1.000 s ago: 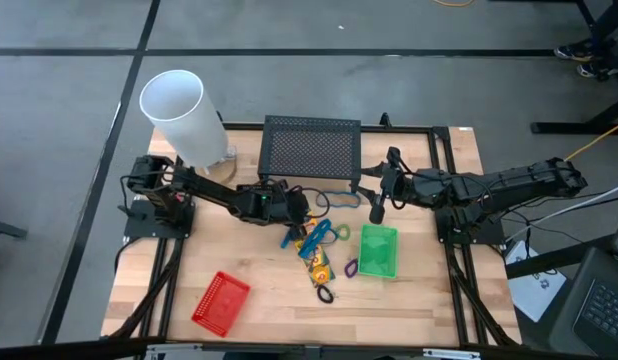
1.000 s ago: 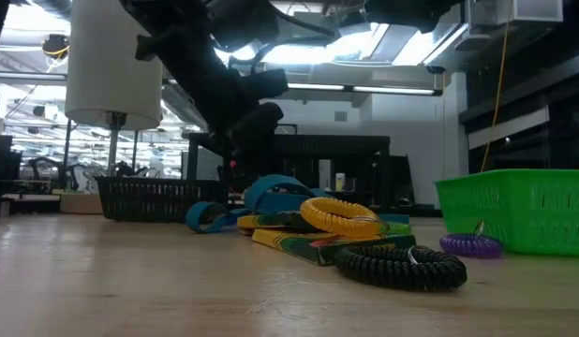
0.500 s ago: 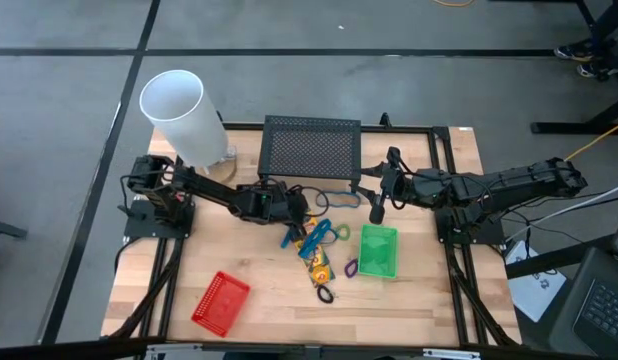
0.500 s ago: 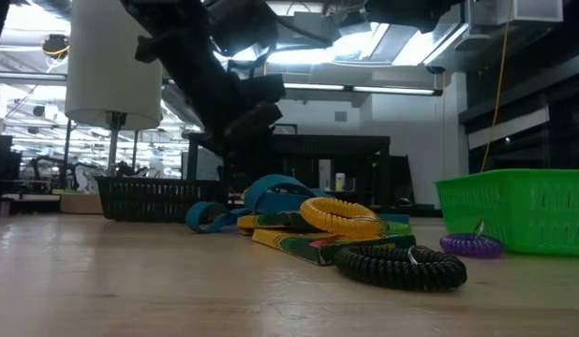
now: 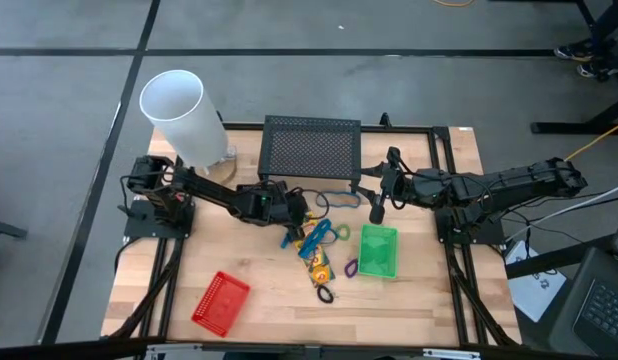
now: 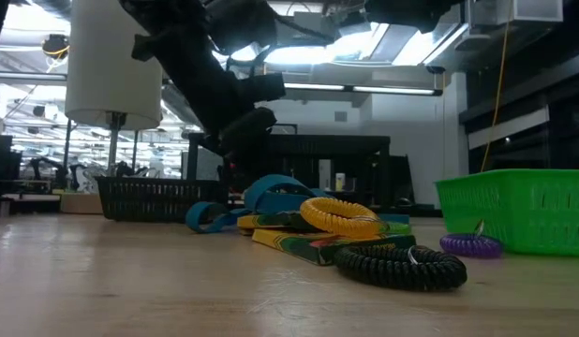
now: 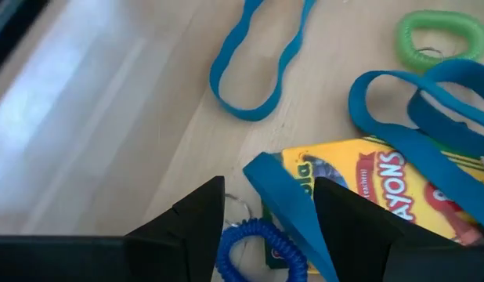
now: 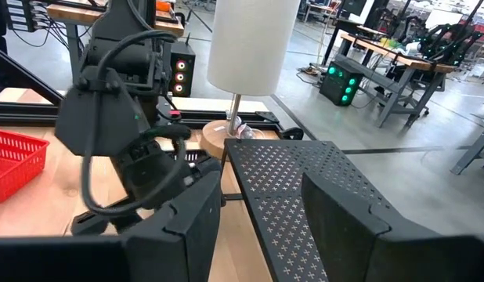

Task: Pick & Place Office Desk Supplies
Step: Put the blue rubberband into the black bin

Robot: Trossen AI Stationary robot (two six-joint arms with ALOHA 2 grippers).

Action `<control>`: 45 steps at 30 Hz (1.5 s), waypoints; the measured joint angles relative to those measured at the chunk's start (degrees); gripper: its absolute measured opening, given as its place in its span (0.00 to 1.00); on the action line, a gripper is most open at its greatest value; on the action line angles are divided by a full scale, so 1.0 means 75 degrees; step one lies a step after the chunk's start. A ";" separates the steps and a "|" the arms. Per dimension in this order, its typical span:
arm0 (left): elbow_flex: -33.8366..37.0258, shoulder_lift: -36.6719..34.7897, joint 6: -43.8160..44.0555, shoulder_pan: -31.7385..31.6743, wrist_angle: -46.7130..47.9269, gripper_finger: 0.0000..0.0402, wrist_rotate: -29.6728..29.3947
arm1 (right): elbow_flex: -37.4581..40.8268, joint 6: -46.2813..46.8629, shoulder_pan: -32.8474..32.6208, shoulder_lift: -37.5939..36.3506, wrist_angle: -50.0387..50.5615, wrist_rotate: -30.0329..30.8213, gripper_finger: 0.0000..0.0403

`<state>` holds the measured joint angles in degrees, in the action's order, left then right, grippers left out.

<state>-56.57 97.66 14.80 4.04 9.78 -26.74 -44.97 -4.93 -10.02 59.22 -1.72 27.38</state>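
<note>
Currently, you have the left end effector (image 5: pixel 292 210) low over the cluster of supplies near the centre of the wooden desk (image 5: pixel 259 270), its two dark fingers (image 7: pixel 196 215) spread apart with nothing held between them. In the left wrist view, a flat blue strap and a small blue coiled loop (image 7: pixel 258 247) lie in the gap between the fingers, on and beside the yellow-and-green crayon box (image 7: pixel 367 188). A green coiled loop (image 7: pixel 431 39) lies farther off on the desk.

You have the right end effector (image 5: pixel 378 207) parked above the desk between the wide black perforated stand (image 5: pixel 311 150) and the green mesh basket (image 5: pixel 379 250), fingers apart and empty.

In the low view, observe an orange coiled loop (image 6: pixel 341 215) resting on the crayon box, a black coiled loop (image 6: pixel 400 265) lying just in front of it, and a purple coiled loop (image 6: pixel 470 245) touching the green basket's wall. A small black mesh basket (image 6: pixel 154 198) sits behind the cluster. The red mesh basket (image 5: pixel 221 302) stands well apart, toward the desk's front left. The big white cylinder (image 5: pixel 179 115) stands at the rear left corner.
</note>
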 joint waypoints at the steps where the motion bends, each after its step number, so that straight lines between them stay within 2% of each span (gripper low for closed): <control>1: 0.0005 -0.0042 -0.0148 0.0057 -0.0035 0.49 -0.0062 | 0.0000 0.0000 0.0000 0.0000 0.0000 0.0000 0.45; 6: 0.0008 -0.0502 -0.0985 0.0422 -0.0432 0.49 -0.0229 | 0.0000 0.0000 0.0000 0.0000 0.0003 0.0000 0.45; 12: 0.0005 -0.1612 -0.2199 0.1092 -0.0258 0.49 -0.0221 | 0.0000 0.0000 0.0000 0.0000 0.0058 -0.0003 0.45; 13: 0.0004 -0.1774 -0.2348 0.1182 -0.0112 0.49 0.0041 | 0.0000 0.0002 0.0000 0.0000 0.0065 -0.0003 0.45; 15: -0.0001 -0.2069 -0.2376 0.1304 0.0462 0.49 0.1042 | 0.0000 0.0003 0.0000 0.0000 0.0108 -0.0005 0.45; 17: -0.0001 -0.2203 -0.1867 0.1337 0.1143 0.49 0.2175 | 0.0000 0.0006 0.0003 0.0000 0.0109 -0.0034 0.45; 19: -0.0001 -0.2220 -0.1285 0.1346 0.1947 0.49 0.2626 | -0.0002 0.0006 0.0002 0.0000 0.0114 -0.0058 0.45; 23: 0.0015 -0.2039 -0.0592 0.1544 0.2919 0.49 0.1805 | 0.0000 0.0011 0.0003 0.0000 0.0111 -0.0060 0.45; 25: 0.0031 -0.1883 -0.0190 0.1596 0.3155 0.49 0.1788 | 0.0000 0.0012 0.0003 0.0000 0.0114 -0.0071 0.45; 32: 0.0029 -0.0910 0.0355 0.1605 0.2557 0.49 0.2393 | 0.0000 0.0029 0.0003 0.0000 0.0114 -0.0201 0.45; 38: 0.0029 -0.0343 0.0431 0.1606 0.1679 0.49 0.2399 | 0.0000 0.0029 0.0003 0.0003 0.0133 -0.0205 0.45; 45: 0.0029 -0.0343 0.0558 0.1537 0.1747 0.49 0.1961 | -0.0003 0.0029 0.0003 0.0003 0.0145 -0.0221 0.45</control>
<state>-56.36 95.09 18.98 15.57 22.88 -12.03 -44.99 -4.71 -10.00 59.24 -0.63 25.71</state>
